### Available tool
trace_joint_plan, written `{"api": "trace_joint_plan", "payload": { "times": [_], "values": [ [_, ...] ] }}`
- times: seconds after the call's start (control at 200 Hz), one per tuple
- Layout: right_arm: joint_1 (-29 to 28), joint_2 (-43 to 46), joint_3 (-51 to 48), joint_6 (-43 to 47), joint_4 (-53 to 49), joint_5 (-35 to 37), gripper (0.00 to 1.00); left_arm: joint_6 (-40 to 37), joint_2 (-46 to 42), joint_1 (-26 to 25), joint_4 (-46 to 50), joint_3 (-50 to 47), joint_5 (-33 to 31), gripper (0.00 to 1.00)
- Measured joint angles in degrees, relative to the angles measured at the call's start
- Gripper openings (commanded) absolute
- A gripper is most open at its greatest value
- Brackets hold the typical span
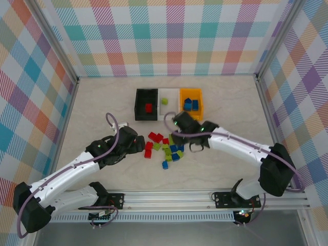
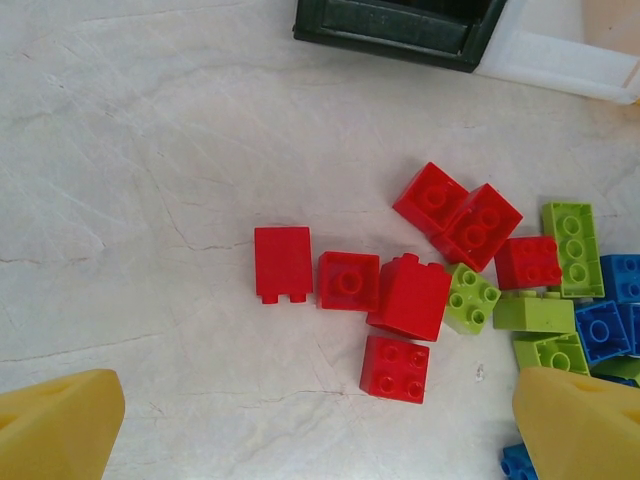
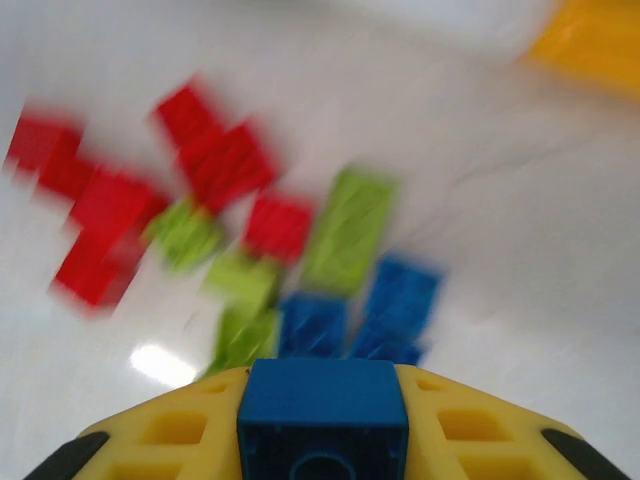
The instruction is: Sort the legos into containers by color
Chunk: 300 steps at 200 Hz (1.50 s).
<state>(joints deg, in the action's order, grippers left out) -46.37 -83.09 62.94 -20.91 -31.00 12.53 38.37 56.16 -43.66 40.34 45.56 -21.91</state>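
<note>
The right gripper (image 3: 320,432) is clamped on a blue brick (image 3: 322,392), which sits square between its yellow fingers (image 3: 170,435) with a round socket facing the camera. Just past those jaws the pile of legos (image 3: 260,250) is one big motion smear. Red is off to the left, lime green in the middle and blue closest to the jaws, but I can't read studs or count anything. Way off to the upper right is a corner of the orange-yellow bin (image 3: 590,40), cut off by the frame.

The left gripper (image 2: 315,428) is spread wide with nothing in it. Between its jaws and a bit ahead sit the red bricks (image 2: 400,290), about seven, a couple studs-up, the others on their sides or turned over. The lime green bricks (image 2: 572,248) are over by the right-hand finger, and the blue bricks (image 2: 605,320) beyond them are chopped off by the edge. Farther ahead only the near walls of the black bin (image 2: 390,30) and white bin (image 2: 560,55) show.

From above, the three bins sit in a row beyond both grippers. Black holds a red piece (image 1: 148,107), white a green piece (image 1: 165,101), and orange-yellow a few blue pieces (image 1: 190,104).
</note>
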Motion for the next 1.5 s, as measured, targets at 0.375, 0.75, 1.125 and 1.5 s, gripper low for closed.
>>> {"api": "trace_joint_plan", "payload": {
  "times": [0.375,0.75,1.125,1.5],
  "values": [
    [19.5,-28.4,25.7,0.8,5.4,-0.2,0.37,0.0,2.6,0.0,-1.7,0.0,2.4,1.00],
    [21.9,-36.6,36.0,-2.0,2.2,-2.7,0.66,-0.3,6.2,0.1,-5.0,-0.9,7.2,1.00],
    [19.5,-11.0,13.6,-2.7,6.8,-5.7,0.66,-2.4,12.8,-0.7,-7.8,-0.5,14.1,1.00],
    [15.8,7.9,-13.7,-6.2,8.6,-6.4,0.66,-5.7,25.6,-11.8,-7.9,6.6,16.3,0.95]
  ]
}}
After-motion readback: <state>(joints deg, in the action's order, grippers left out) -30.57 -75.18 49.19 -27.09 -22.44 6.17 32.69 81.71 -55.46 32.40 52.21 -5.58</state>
